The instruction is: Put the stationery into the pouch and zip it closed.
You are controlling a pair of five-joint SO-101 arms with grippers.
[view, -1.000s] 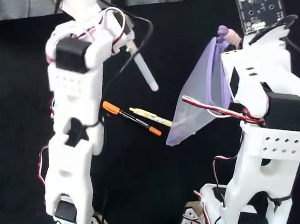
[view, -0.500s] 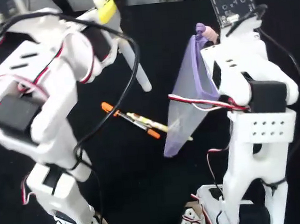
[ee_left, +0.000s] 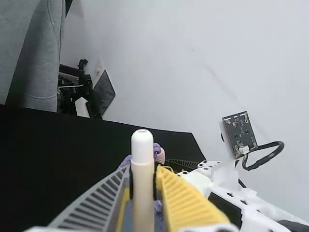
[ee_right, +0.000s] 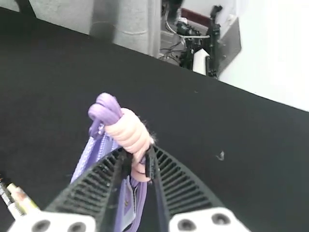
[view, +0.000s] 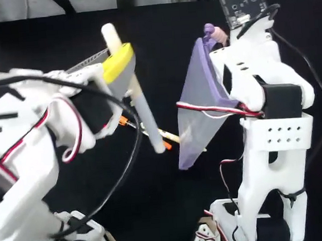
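A translucent purple pouch [view: 200, 103] hangs in the air from its pink and purple pull tab [ee_right: 124, 131], with my right gripper [ee_right: 137, 164] shut on that tab. My left gripper [ee_left: 143, 186] is shut on a white pen [view: 144, 113], which slants down with its lower tip close to the pouch's left side. The same white pen [ee_left: 142, 183] stands up between the grey and yellow fingers. On the black table lie an orange marker [view: 164, 144] and a yellow pen [view: 169, 134], partly hidden behind the white pen and the left arm.
The black table [view: 160, 42] spreads behind both arms. The right arm's white body [view: 270, 128] stands just right of the pouch. Red and black cables [view: 205, 110] run across the pouch's front. A grey curtain and a pale wall [ee_left: 193, 58] lie beyond the table.
My left arm has swung toward the camera and raised the white pen toward the pouch. The right arm has shifted left with the hanging pouch, which now hangs steeper.
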